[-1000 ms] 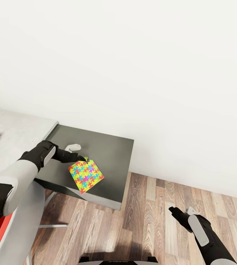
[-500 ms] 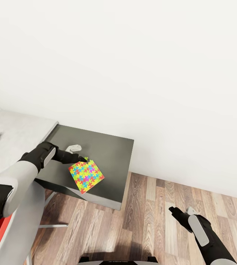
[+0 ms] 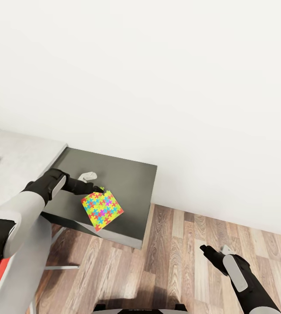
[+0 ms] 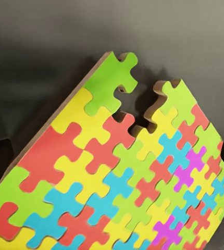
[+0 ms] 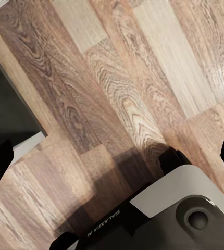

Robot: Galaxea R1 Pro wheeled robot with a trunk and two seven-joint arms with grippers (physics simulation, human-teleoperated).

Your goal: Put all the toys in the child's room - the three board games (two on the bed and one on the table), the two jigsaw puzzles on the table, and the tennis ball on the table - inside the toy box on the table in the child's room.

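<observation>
Jigsaw puzzle (image 3: 102, 209): tilted above the dark grey side desk (image 3: 127, 183), corner between the parted fingers of the left gripper (image 3: 99, 190). Right gripper (image 3: 204, 249): beyond the desk, over wood floor (image 3: 179, 244), fingers parted, empty.

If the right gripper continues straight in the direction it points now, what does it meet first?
Probably the wood-plank floor: the right gripper points over bare planks, its fingers apart. The dark side desk lies off to one side.

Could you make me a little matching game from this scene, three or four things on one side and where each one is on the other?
Things:
1. multicoloured square jigsaw puzzle
2. left gripper
3. right gripper
4. low dark grey side desk

Places:
A. hanging over the wood-plank floor
B. against the white wall
C. over the desk top, near its front edge
D. at the puzzle's corner

Pairs: 1-C, 2-D, 3-A, 4-B
</observation>
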